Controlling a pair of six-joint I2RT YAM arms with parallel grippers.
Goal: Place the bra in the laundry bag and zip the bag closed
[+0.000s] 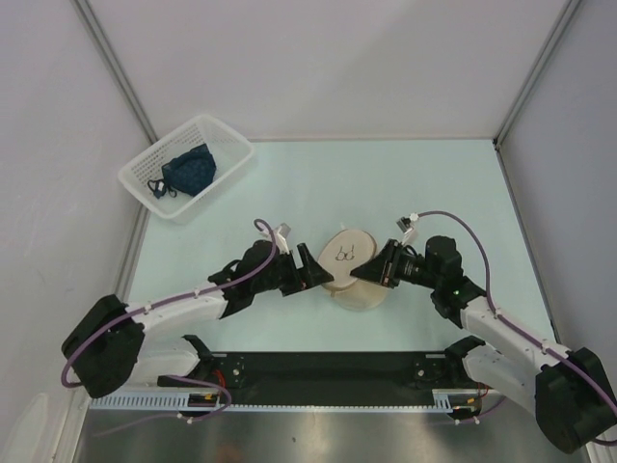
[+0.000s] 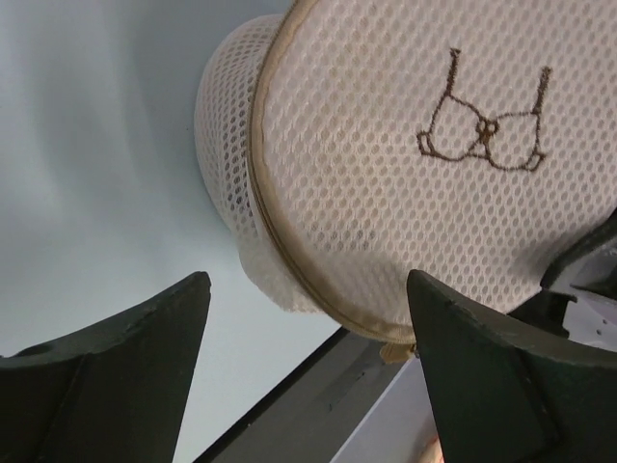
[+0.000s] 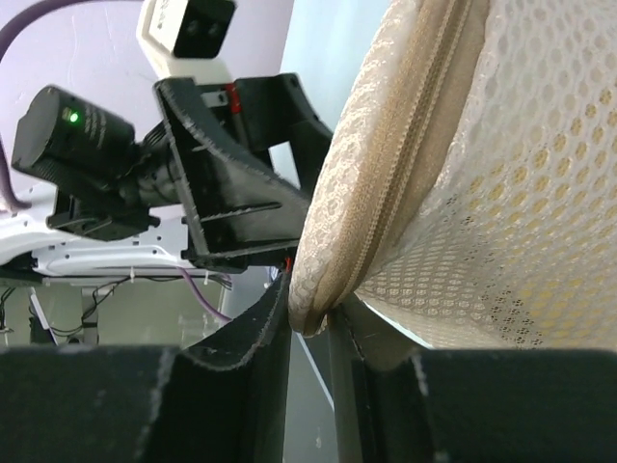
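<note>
Spread wide and empty, my left hand (image 1: 310, 268) sits just left of the laundry bag (image 1: 345, 260), yellow bra (image 3: 549, 289) inside, while my nearer right hand (image 3: 313, 318) has its zip rim (image 3: 386, 193) between narrow jaws; whether pinching, I cannot tell.

- The top external view looks steeply down from above and behind the arm bases. It is far enough off to take in the whole pale green worktop (image 1: 386, 183), with the round cream mesh laundry bag (image 1: 349, 275) at centre.
- The left wrist view sits behind the left tool (image 1: 316, 266), looking along its dark fingers (image 2: 116, 367) — very near the bag's lid.
- The right wrist view sits behind the right tool (image 1: 364, 270), facing the opposite way. The bag's zip seam runs up the middle of the frame, with the left arm's white wrist camera (image 3: 188, 34) beyond.
- All three views share the bag.
</note>
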